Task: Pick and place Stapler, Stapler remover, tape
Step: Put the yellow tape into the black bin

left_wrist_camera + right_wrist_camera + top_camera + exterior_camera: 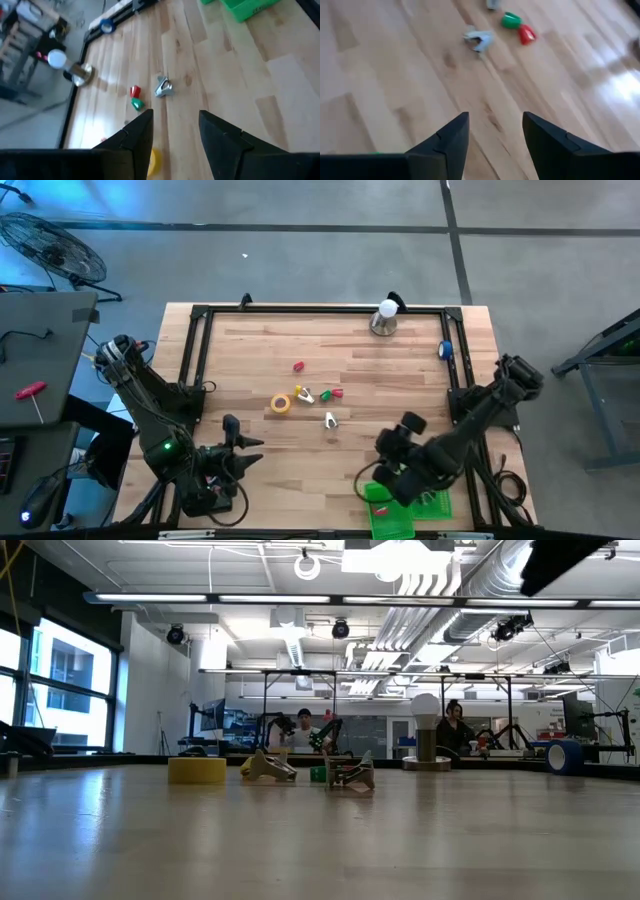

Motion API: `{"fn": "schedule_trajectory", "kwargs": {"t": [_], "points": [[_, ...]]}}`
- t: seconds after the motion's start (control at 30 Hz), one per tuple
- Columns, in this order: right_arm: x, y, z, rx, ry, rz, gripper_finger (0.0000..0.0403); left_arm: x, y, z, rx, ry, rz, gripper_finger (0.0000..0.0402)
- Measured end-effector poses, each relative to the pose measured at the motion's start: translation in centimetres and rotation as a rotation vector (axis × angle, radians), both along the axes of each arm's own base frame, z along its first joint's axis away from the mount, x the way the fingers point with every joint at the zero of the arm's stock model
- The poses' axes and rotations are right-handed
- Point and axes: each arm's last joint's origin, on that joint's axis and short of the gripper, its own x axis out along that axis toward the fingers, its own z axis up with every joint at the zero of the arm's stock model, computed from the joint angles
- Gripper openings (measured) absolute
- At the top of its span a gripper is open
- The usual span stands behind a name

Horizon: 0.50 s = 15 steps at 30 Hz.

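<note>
Yellow tape roll (155, 162): mostly hidden behind the left gripper's (175, 135) near finger in its wrist view; only an edge shows.

Green bin (405, 510): partly covered by the right arm from above and cut by the picture's lower edge. In the left wrist view only its corner (245, 7) enters, far ahead of the fingers.

Small red piece (298, 366) and red and green pieces (332, 393): too small to identify.

Right wrist view: items ahead of the right gripper (495, 135) blurred; the silver one (479, 39) unclear.

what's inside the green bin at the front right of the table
In the high view the green bin is partly covered by the right arm and right gripper above it. Only its green rim, part of its floor and a small red-and-white item inside show; any contents under the arm cannot be seen.
</note>
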Motion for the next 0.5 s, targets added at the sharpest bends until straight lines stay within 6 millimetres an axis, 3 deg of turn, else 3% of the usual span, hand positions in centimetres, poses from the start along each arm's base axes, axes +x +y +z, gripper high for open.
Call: {"fn": "schedule_trajectory", "kwargs": {"t": [0.23, 0.5], "points": [[2.3, 0.3, 0.3, 0.095, -0.040, 0.163, 0.0165, 2.8, 4.2, -0.9, -0.079, 0.214, 0.146, 0.0152], [2.6, 1.1, 0.6, 0.087, -0.079, 0.263, 0.0162, 5.7, 9.5, -1.2, -0.125, 0.340, 0.292, 0.0152]]}}
